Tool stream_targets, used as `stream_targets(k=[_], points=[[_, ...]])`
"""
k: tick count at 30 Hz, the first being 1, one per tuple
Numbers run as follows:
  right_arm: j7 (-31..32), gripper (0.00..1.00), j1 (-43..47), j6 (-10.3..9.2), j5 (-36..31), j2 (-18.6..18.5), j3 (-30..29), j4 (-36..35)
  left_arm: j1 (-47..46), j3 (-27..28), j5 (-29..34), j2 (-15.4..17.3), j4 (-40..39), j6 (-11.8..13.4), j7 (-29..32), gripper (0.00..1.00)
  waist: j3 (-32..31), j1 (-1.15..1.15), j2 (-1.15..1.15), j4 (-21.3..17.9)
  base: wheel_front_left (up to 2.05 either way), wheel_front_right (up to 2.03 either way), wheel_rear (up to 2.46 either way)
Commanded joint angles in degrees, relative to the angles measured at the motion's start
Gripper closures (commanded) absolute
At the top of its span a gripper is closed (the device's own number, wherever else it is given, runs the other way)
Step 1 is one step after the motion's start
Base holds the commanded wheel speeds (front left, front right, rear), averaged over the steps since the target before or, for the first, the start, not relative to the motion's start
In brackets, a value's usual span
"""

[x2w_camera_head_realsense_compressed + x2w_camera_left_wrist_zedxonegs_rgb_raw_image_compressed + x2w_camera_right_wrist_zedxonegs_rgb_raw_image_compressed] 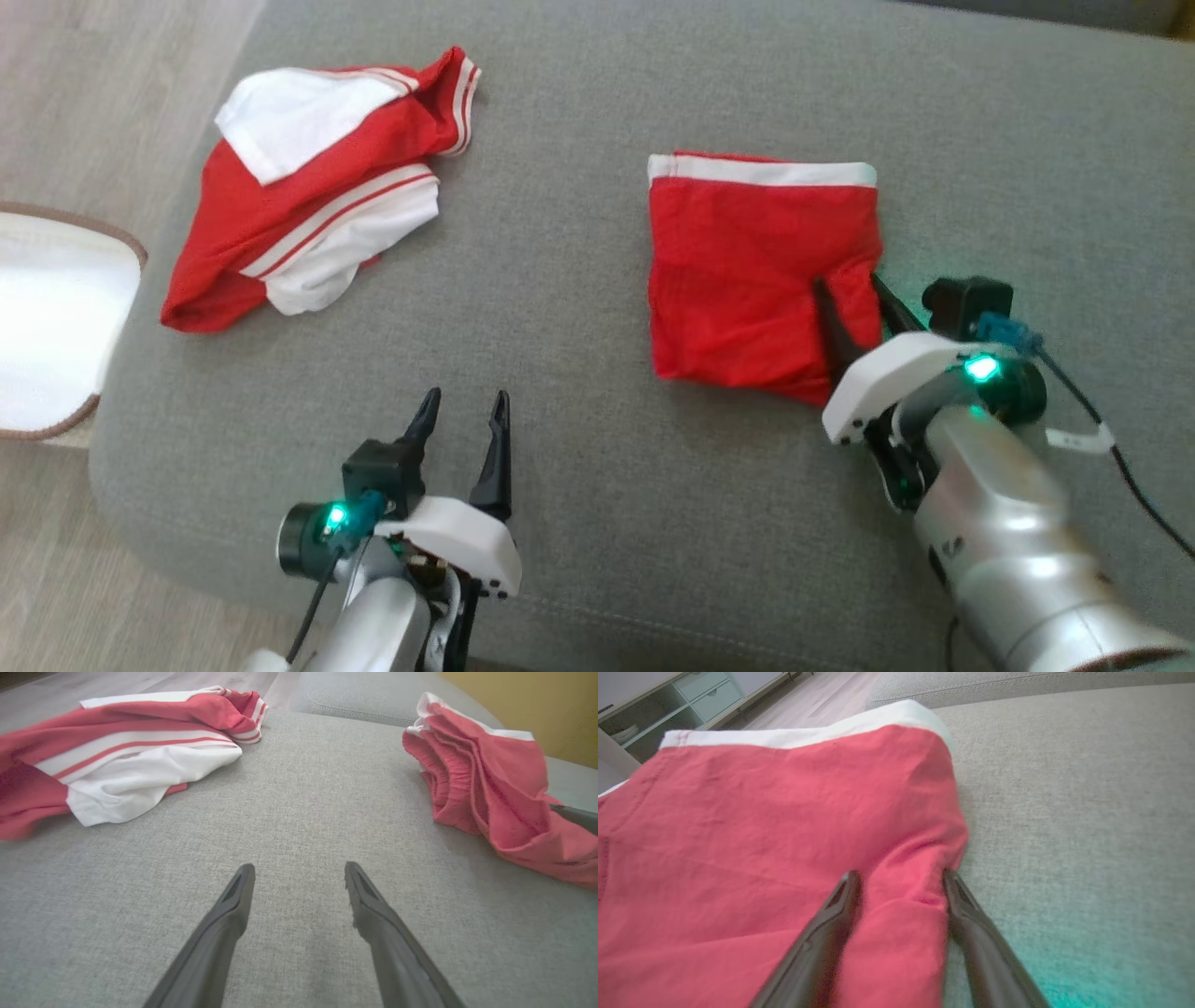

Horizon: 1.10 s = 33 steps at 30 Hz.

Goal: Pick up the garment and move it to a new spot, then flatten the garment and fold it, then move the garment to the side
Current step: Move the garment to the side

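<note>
Head view shows the folded red, white-banded garment [747, 271] bunched between the right gripper's [848, 280] parted fingers [834, 329].

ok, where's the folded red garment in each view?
Head view: folded red garment right of centre, right gripper at its lower right corner.
Left wrist view: at the right edge.
Right wrist view: left and centre, a fold between the fingers.
Shared landmark: its white band.

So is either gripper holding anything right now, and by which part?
Nothing gripped yet. Right gripper straddles a ridge of cloth at the folded red garment's right edge, jaws apart. Left gripper open, empty.
</note>
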Motion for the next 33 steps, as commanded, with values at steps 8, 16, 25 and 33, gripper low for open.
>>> stream_targets(k=[8, 16, 25, 33], points=[[-2.63, 1.0, -2.89, 0.19, 1.69, 0.62, 0.57, -0.83, -3.43, 2.61, -0.19, 0.63, -2.22, 0.52, -0.36, 0.0, 0.19, 0.0, 0.0, -7.62, 0.0, 0.0, 0.0], [-2.75, 1.0, -0.36, 0.19, 3.14, 0.62, 1.87, -8.43, -5.42, 4.51, 2.15, 0.63, -1.36, -0.64, -0.36, 0.0, 0.0, 0.0, 0.0, -24.71, 0.0, 0.0, 0.0], [-2.76, 1.0, -0.12, 0.19, 8.38, 0.62, 7.37, -13.43, -8.61, 5.95, 5.03, 0.63, -0.03, -2.61, -0.36, 0.0, 2.97, 0.0, 0.0, -39.12, 0.0, 0.0, 0.0], [-2.76, 1.0, -4.05, 0.19, 3.03, 0.35, 3.76, -10.84, -9.45, 5.34, 6.54, 0.63, 0.41, -3.97, -0.36, 0.0, 5.07, 0.0, 0.0, -39.1, 0.0, 0.0, 0.0]])
